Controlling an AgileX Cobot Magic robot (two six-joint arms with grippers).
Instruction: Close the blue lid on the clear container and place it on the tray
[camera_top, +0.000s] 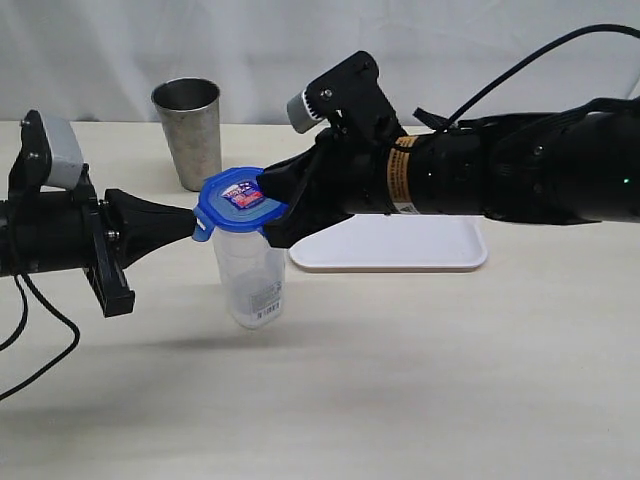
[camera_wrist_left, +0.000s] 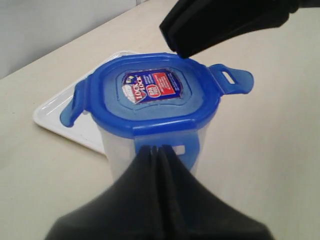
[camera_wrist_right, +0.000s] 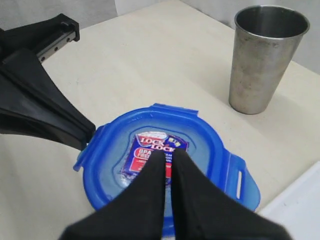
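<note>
The right gripper (camera_top: 268, 192), its jaws pressed together, is holding the blue lid (camera_top: 225, 202) of the clear container (camera_top: 250, 280). The left gripper (camera_top: 190, 226), likewise closed, is holding the lid's left flap. The container appears to be held up off the tabletop (camera_top: 450, 380) between both grippers, just left of the tray (camera_top: 400, 262).

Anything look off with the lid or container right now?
Yes. The translucent blue snap-lock lid sits on the tall clear plastic container, but two side flaps splay outward, unlatched. The container also seems to lean slightly, beside the flat white tray rather than on it.
</note>
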